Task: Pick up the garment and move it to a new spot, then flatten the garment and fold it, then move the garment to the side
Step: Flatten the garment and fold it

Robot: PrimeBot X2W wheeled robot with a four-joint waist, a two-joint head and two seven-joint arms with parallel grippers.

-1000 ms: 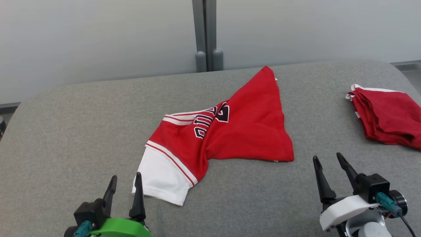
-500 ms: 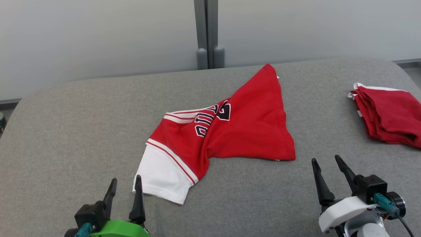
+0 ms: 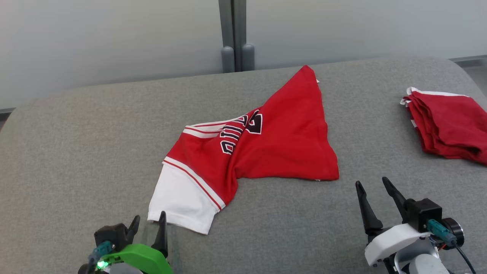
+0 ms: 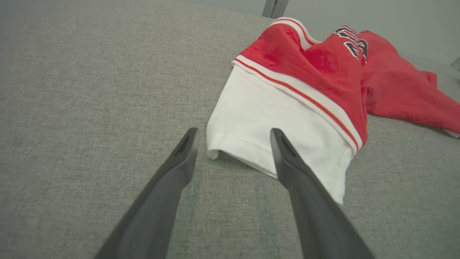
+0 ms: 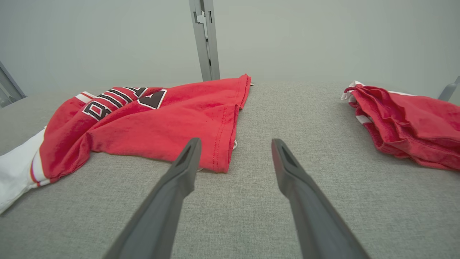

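Fingers of the left gripper (image 3: 149,217) wide apart, holding nothing, tips just at the hem of the white sleeve (image 3: 182,198), right gripper (image 3: 371,182) also spread and empty, near the red hem, garment (image 3: 281,148) crumpled in the middle of the grey surface (image 3: 76,152), black white-edged letters folded over, we cannot read them

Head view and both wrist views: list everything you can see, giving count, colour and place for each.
garment: one, red with a white sleeve and black lettering, lying crumpled in the middle of the padded surface
folded cloth pile: one, red with white trim, at the right edge
padded surface: one, grey, under everything
post: one, grey, behind the surface at centre
wall panels: pale grey, across the back
left pincer: one, dark fingers on a green mount, open at the white sleeve's near corner
right pincer: one, dark fingers on a white mount, open, just short of the red hem's near corner
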